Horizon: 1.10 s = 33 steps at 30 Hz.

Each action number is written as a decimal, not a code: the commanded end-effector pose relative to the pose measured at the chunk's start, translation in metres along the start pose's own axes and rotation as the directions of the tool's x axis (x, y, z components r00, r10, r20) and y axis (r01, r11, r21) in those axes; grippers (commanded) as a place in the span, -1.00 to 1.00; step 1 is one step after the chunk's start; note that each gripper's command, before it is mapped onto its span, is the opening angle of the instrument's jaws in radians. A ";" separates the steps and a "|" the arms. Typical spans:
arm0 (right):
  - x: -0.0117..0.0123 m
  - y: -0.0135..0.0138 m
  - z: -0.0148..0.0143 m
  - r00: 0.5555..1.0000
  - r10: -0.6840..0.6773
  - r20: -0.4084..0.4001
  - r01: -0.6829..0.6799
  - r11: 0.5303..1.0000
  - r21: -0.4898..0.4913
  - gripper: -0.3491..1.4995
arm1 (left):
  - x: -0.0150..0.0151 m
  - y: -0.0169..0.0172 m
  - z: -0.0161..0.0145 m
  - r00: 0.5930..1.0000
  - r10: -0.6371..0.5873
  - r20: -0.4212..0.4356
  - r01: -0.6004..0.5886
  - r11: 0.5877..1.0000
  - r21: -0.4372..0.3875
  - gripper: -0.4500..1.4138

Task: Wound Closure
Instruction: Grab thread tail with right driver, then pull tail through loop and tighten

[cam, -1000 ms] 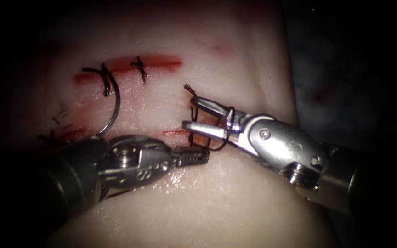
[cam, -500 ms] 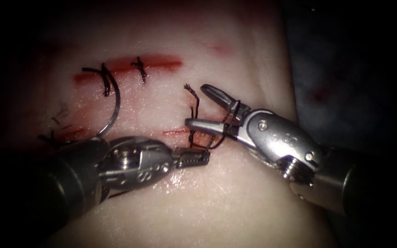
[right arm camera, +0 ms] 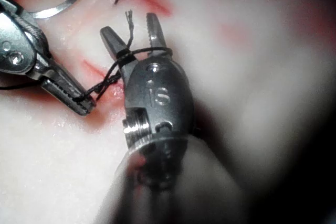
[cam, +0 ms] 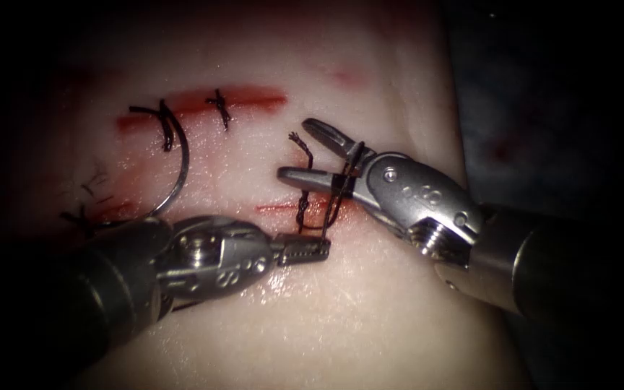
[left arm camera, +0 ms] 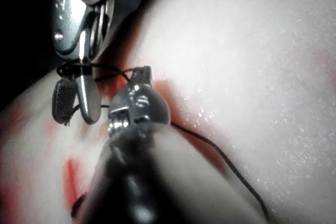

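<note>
- Left tool [cam: 305, 250]: jaws closed on the thread [cam: 335, 206] just below the cut [cam: 276, 209] in the tissue [cam: 341, 318].
- Right tool [cam: 299, 153]: jaws spread wide, gripping nothing; the thread is looped around both jaws near their base.
- Frayed thread end [cam: 295, 137]: stands free between the open jaws, seen in the right wrist view [right arm camera: 128, 18].
- Needle [cam: 179, 173]: lies loose on the tissue, just above the left tool's wrist and shaft, held by neither; whether its tip enters the tissue cannot be told.
- Finished stitches [cam: 219, 108]: cross the upper cut.
</note>
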 end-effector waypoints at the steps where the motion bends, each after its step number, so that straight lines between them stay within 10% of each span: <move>1: -0.0005 0.0000 0.0009 1.000 0.007 0.004 -0.007 1.000 0.003 -0.47 | -0.0002 -0.0003 0.0006 1.000 0.003 -0.001 -0.003 1.000 0.000 -1.00; 10: -0.0016 0.0002 0.0012 0.999 0.033 0.020 -0.033 0.999 0.021 -0.53 | -0.0003 0.0000 0.0006 1.000 0.006 -0.001 -0.006 1.000 0.000 -1.00; 13: -0.0017 -0.0001 0.0011 0.999 0.037 0.015 -0.037 0.998 0.052 -1.00 | -0.0003 0.0000 0.0006 1.000 0.006 -0.001 -0.006 1.000 0.000 -1.00; 33: -0.0022 -0.0003 -0.0009 0.996 -0.036 -0.083 0.043 0.995 0.086 -1.00 | -0.0038 -0.0054 -0.0070 0.996 -0.075 0.045 0.072 0.996 0.047 -1.00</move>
